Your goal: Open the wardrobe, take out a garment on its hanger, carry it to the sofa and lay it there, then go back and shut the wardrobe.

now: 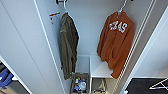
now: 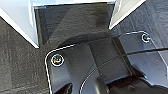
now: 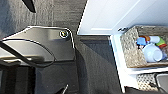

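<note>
The white wardrobe (image 1: 85, 30) stands open in the head view, its left door (image 1: 22, 47) swung wide and its right door (image 1: 155, 47) at the right edge. Inside on the right hangs the burnt-orange garment (image 1: 115, 42) with white letters on the chest, on a thin white hanger (image 1: 122, 7) hooked on the rail. At the left inside hangs a dark olive-green jacket (image 1: 68, 45). The lower edges of the wardrobe doors (image 2: 25, 22) show above dark carpet in the left wrist view.
Below the clothes is a white shelf (image 1: 101, 68), with a woven basket (image 1: 80, 83) of small colourful items; that basket (image 3: 140, 47) shows beside the white door (image 3: 110, 15). Dark carpet (image 3: 97, 65) covers the floor. A thin white frame (image 1: 158, 85) stands at right.
</note>
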Controlling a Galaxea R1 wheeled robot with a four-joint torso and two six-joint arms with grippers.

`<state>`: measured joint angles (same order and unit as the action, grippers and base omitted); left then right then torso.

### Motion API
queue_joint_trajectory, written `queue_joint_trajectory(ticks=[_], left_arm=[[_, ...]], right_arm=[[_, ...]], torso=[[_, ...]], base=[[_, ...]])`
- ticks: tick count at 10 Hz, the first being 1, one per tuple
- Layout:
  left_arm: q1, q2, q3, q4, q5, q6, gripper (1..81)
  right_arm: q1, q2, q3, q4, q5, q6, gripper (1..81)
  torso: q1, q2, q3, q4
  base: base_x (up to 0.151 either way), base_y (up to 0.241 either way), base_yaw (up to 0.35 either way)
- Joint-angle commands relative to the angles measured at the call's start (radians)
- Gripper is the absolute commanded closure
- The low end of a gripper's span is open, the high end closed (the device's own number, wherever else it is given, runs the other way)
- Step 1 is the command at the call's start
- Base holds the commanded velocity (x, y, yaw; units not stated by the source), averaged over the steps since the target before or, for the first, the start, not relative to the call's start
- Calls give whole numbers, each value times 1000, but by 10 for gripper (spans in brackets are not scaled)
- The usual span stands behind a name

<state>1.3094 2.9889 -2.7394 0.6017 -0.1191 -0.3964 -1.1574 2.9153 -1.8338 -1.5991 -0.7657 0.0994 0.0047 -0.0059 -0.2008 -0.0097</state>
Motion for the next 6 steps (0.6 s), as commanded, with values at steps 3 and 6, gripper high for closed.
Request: queue_joint_trajectory(ticks=[3, 6], left_arm=[[-49, -2, -3, 1, 41, -1, 10], [-48, -7, -3, 0, 38, -1, 10]], right_arm=[[196, 105, 49, -162, -152, -41, 10], [290, 190, -116, -148, -149, -33, 10]], torso=[[0, 0, 0, 0], [0, 0, 0, 0]], base=[[0, 0, 0], [0, 0, 0]])
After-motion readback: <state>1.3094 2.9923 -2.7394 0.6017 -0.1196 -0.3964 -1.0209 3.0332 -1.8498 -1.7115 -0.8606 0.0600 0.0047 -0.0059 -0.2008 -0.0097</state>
